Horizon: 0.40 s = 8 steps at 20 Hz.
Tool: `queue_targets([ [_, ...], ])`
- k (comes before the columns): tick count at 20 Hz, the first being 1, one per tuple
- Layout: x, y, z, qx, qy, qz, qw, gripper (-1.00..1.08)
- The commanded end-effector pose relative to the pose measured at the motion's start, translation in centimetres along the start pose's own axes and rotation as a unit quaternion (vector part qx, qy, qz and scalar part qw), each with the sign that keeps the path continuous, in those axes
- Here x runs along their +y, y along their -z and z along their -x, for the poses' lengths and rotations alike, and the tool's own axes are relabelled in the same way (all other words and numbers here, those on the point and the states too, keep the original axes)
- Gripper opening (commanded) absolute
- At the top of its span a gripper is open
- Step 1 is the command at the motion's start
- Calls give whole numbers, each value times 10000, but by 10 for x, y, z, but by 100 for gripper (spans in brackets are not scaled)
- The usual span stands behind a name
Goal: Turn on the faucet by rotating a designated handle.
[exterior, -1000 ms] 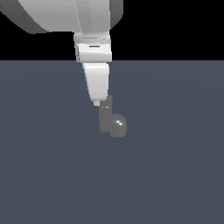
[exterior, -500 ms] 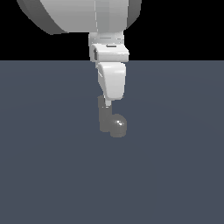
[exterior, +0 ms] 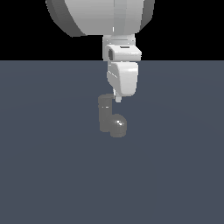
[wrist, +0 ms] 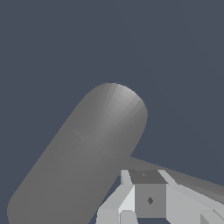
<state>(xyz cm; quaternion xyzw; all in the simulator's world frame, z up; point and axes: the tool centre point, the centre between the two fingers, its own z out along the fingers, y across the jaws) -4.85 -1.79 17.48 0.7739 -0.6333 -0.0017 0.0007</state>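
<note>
The faucet (exterior: 106, 116) is a glossy grey upright post with a rounded dome bulge (exterior: 118, 125) at its base, standing on the dark floor in the exterior view. My gripper (exterior: 117, 99) hangs just to the exterior view's right of the post's top, with its fingers together and nothing between them. In the wrist view the faucet's rounded body (wrist: 87, 148) fills the middle. The handle (wrist: 188, 178), a thin flat grey lever, runs out from it right beside my fingertips (wrist: 149, 200). I cannot make out the handle in the exterior view.
The flat dark blue-grey floor (exterior: 175, 175) spreads all around the faucet. The large white arm (exterior: 105, 17) hangs above and behind it.
My gripper has moved to the exterior view's right, from the left of the post's top across to its right side. The faucet has not visibly moved.
</note>
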Motion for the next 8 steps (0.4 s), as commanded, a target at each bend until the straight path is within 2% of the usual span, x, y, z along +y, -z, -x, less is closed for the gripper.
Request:
queue_targets([
  [1, -5, -1, -25, 9, -141, -23, 9999, -100],
  [8, -15, -2, -51, 8, -200, -16, 9998, -100],
])
